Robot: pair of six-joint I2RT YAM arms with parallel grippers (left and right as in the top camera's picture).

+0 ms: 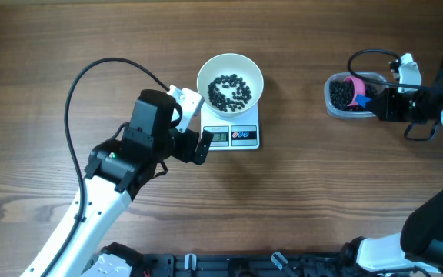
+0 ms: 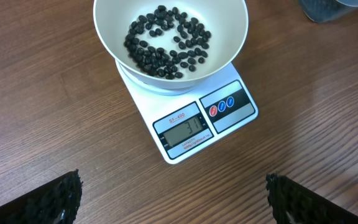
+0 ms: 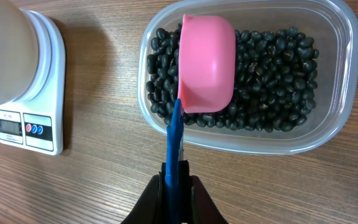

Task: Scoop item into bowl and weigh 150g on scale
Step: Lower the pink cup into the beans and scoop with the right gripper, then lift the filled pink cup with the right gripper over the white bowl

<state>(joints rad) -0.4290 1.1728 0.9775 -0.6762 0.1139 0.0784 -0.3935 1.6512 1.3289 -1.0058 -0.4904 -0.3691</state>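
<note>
The white bowl [image 1: 230, 79] stands on the small white scale [image 1: 233, 135] and holds a thin scatter of black beads [image 2: 166, 43]. The scale's display [image 2: 185, 129] is lit. My left gripper [image 2: 176, 205] hovers over bare table just in front of the scale, open wide, with nothing between its fingers [image 2: 61, 199]. My right gripper [image 3: 178, 186] is shut on the blue handle [image 3: 174, 140] of a pink scoop [image 3: 207, 62]. The scoop's cup lies on the heap of black beads [image 3: 272, 74] in the clear tub [image 3: 347, 74], its rounded back facing up.
The clear tub [image 1: 348, 96] sits at the right of the table, well apart from the scale. The left arm [image 1: 121, 165] reaches in from the lower left, with a black cable [image 1: 71, 108] looping behind it. Bare wood lies between scale and tub.
</note>
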